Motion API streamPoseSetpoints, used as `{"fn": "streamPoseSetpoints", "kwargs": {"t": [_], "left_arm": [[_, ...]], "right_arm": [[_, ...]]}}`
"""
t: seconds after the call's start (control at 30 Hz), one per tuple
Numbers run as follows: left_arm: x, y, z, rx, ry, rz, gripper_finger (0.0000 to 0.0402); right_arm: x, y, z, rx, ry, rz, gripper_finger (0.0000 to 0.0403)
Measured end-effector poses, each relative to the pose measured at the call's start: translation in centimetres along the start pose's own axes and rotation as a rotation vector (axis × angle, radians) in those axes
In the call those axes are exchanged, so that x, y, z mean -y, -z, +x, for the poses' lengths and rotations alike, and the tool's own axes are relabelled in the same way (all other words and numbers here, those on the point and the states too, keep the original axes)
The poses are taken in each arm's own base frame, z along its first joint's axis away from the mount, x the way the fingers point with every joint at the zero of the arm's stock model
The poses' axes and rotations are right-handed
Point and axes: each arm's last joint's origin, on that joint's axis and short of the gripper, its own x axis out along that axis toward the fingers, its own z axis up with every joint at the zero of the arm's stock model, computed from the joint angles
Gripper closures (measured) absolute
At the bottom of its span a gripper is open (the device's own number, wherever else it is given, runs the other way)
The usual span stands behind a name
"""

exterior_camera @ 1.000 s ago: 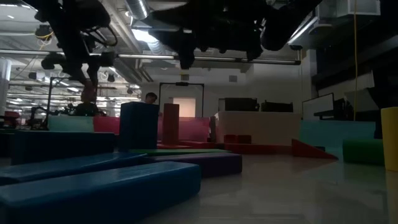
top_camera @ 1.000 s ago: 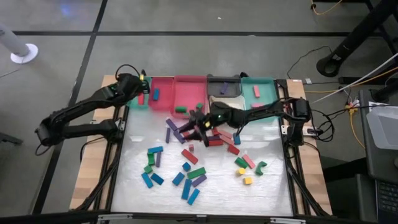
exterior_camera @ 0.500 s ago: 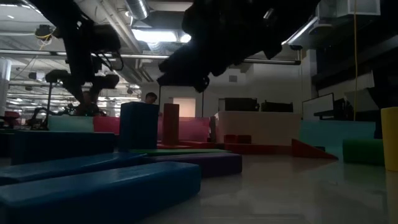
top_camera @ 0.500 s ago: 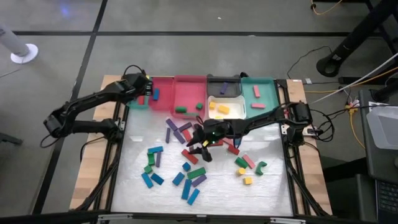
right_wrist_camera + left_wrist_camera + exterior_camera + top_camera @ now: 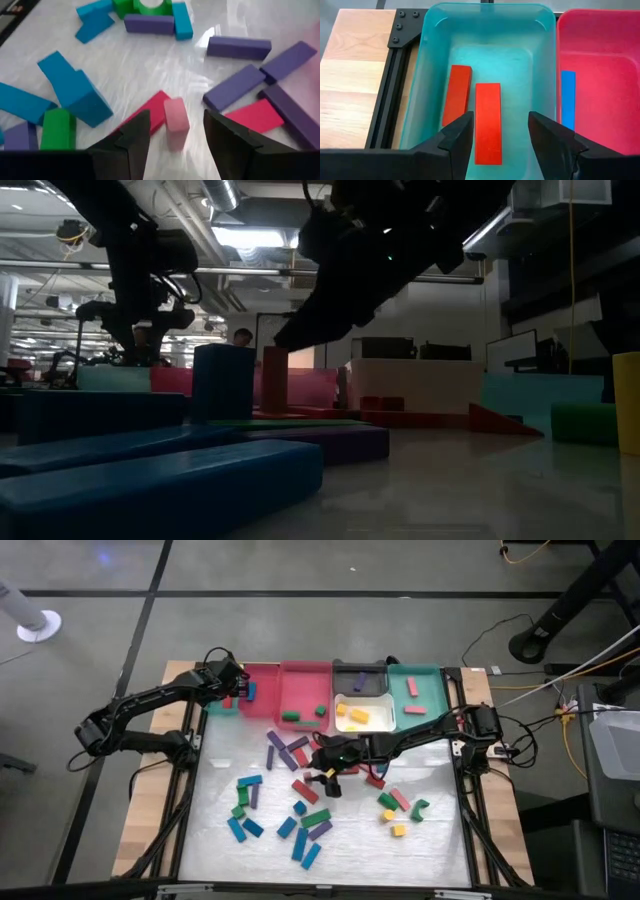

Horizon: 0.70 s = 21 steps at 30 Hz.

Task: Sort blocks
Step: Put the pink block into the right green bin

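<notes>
Our left gripper hangs over the translucent teal plastic tray at the far left end of the tray row, its two fingers spread apart and holding nothing. Beneath it, two flat red rectangular blocks lie side by side on that tray's floor, apart from the fingers. Next to the teal tray, the pink plastic tray holds a slim blue bar. From above, we see the row carry on away from the teal tray with a second pink tray, a white tray with yellow pieces inside, and another teal tray. Our right gripper is low over the pale worktop, near side of the white tray, its fingers parted with nothing clasped. A small upright pink block stands between them, touching a flat red bar; we cannot tell whether either finger touches it. Purple bars, blue blocks and a green block lie scattered on the worktop around that pink block.
</notes>
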Motion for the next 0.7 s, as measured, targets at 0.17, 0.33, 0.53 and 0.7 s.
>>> {"fn": "streamPoseSetpoints", "kwargs": {"t": [0.17,0.33,0.53,0.7], "left_arm": [[0.0,0.0,0.0,0.000,0.000,0.000,0.0224],[0.0,0.0,0.0,0.000,0.000,0.000,0.0224],[0.0,0.0,0.0,-0.001,0.000,0.000,0.0224],[0.0,0.0,0.0,-0.001,0.000,0.000,0.0224]], "right_arm": [[0.0,0.2,0.0,-0.021,0.001,0.003,0.0217],[0.0,0.3,0.2,-0.022,0.003,-0.020,0.0217],[0.1,1.0,1.2,-0.031,0.002,-0.021,0.0217],[0.1,1.0,1.2,-0.027,0.002,-0.022,0.0217]]}}
